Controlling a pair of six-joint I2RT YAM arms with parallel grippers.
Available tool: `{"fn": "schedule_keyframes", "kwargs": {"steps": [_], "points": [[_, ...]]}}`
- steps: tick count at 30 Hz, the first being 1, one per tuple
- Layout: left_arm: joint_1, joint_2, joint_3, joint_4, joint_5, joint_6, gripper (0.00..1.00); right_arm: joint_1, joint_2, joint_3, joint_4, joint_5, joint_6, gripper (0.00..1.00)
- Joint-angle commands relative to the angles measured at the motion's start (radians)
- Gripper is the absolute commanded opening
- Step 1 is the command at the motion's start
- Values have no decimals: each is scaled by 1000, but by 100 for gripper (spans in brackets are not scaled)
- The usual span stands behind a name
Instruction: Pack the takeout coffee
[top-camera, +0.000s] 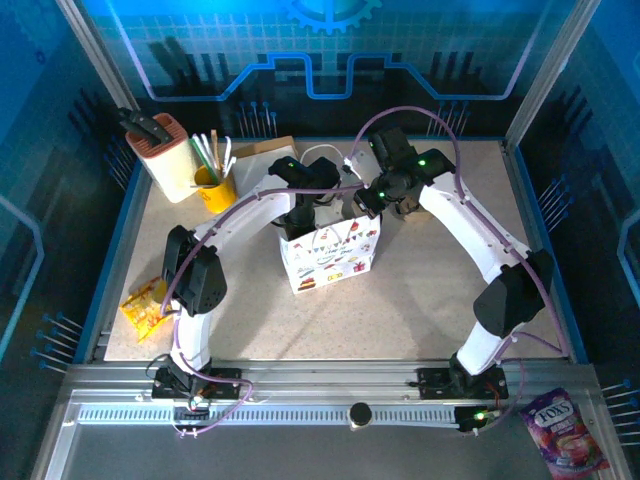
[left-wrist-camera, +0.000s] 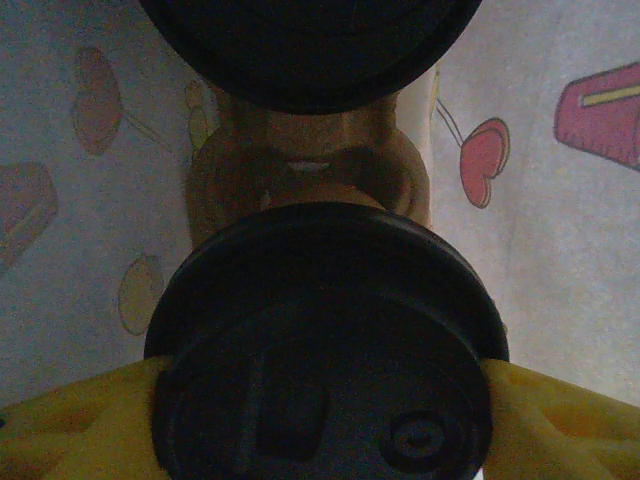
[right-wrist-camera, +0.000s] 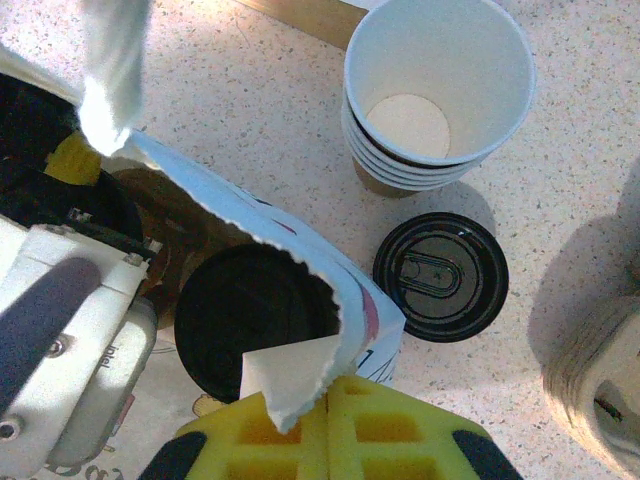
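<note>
Left gripper (left-wrist-camera: 320, 425): yellow fingers (left-wrist-camera: 555, 420) press against both sides of a small tan paper cup with round black plastic lid (left-wrist-camera: 325, 340), low inside the white printed paper bag (top-camera: 330, 258); I read this as a grip. Judged handling: light, top-heavy if filled, with a thin wall that crushes under a hard squeeze. The slick lid may pop off, so hold the wall just under the rim and keep it upright. A second black-lidded cup (left-wrist-camera: 310, 50) sits beyond, with the beige moulded-pulp carrier (left-wrist-camera: 300, 165) between them. Right gripper (right-wrist-camera: 325, 400) is closed, pinching the bag's serrated top edge. On the speckled table (top-camera: 420, 310) outside: a stack of empty white-lined cups (right-wrist-camera: 440, 90) and one loose black lid (right-wrist-camera: 440, 275).
</note>
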Motion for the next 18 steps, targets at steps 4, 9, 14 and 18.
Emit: {"fn": "schedule_keyframes", "kwargs": {"steps": [4, 9, 14, 18], "points": [[7, -19, 14, -41, -18, -22, 48, -5, 35, 3, -53, 10, -19, 7], [7, -30, 18, -41, -7, -25, 48, -5, 37, 2, -55, 10, -19, 7], [7, -34, 15, -41, -10, -25, 48, -5, 39, 2, -56, 10, -19, 7], [7, -33, 11, -40, -18, -25, 48, -5, 38, 0, -54, 10, -19, 7]]}}
